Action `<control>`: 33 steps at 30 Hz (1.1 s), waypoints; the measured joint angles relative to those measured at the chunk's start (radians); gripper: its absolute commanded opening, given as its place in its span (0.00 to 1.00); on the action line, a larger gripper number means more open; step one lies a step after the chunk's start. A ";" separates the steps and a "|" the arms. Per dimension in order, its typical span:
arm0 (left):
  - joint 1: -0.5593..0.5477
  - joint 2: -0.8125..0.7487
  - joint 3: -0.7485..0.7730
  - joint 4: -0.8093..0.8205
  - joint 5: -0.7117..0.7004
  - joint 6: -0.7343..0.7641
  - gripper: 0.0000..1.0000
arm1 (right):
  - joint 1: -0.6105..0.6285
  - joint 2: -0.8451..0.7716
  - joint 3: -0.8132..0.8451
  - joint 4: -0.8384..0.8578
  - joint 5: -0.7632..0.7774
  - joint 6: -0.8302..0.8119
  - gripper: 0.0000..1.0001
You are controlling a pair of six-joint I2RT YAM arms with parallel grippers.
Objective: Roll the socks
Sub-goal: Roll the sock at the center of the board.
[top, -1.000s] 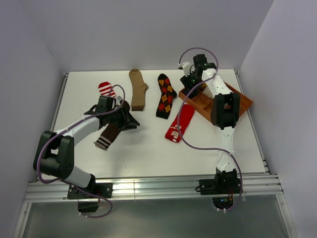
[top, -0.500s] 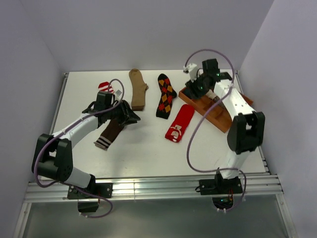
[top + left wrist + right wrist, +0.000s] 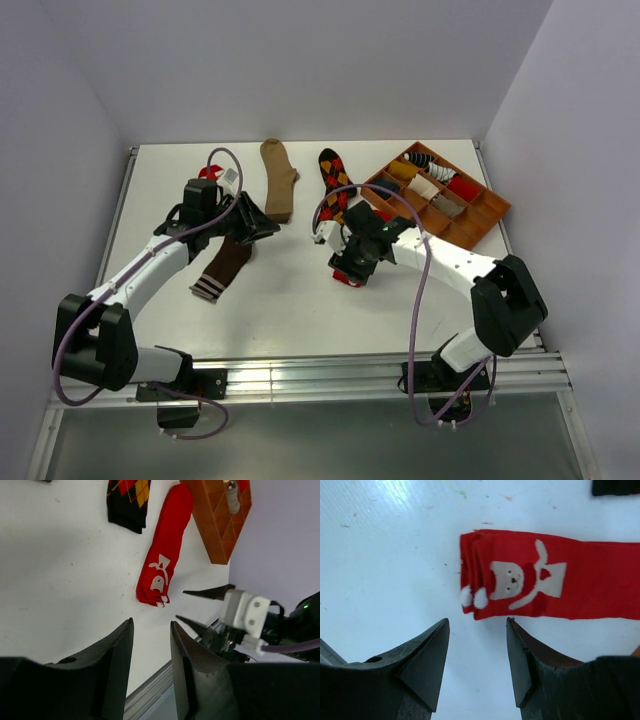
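The red sock with a white picture (image 3: 545,580) lies flat on the table. My right gripper (image 3: 477,621) hangs open just short of its cuff end, with nothing between the fingers. From above, this right gripper (image 3: 348,264) covers most of the red sock (image 3: 346,280). My left gripper (image 3: 268,230) is open and empty above the dark brown sock with a striped cuff (image 3: 222,268). A tan sock (image 3: 278,180) and a black argyle sock (image 3: 335,185) lie flat at the back. The red-white striped sock (image 3: 207,173) peeks out behind the left arm.
A brown wooden compartment tray (image 3: 493,212) at the back right holds several rolled socks. In the left wrist view the red sock (image 3: 162,565), the tray (image 3: 210,535) and the right gripper's fingers (image 3: 215,591) show beyond my own left gripper (image 3: 151,625).
The right arm has swung from over the tray down to the red sock in the middle of the table. The left gripper has drifted a little back and left.
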 measured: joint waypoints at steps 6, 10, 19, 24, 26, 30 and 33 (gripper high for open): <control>0.000 -0.042 -0.006 0.023 -0.002 -0.001 0.42 | 0.084 0.021 -0.025 0.034 0.056 0.051 0.57; 0.000 -0.063 -0.023 0.044 -0.002 -0.002 0.42 | 0.117 0.080 -0.025 0.065 0.107 0.069 0.58; 0.000 -0.066 -0.049 0.072 -0.001 -0.002 0.42 | 0.124 0.140 -0.025 0.096 0.188 0.081 0.59; 0.000 -0.066 -0.049 0.076 -0.001 -0.002 0.42 | 0.124 0.140 -0.025 0.115 0.216 0.085 0.59; 0.000 -0.066 -0.049 0.076 -0.001 -0.002 0.42 | 0.125 0.140 -0.025 0.114 0.217 0.085 0.59; 0.000 -0.066 -0.049 0.076 -0.001 -0.002 0.42 | 0.133 0.140 -0.027 0.114 0.219 0.088 0.59; 0.000 -0.065 -0.049 0.078 0.000 -0.002 0.42 | 0.140 0.140 -0.031 0.113 0.216 0.089 0.57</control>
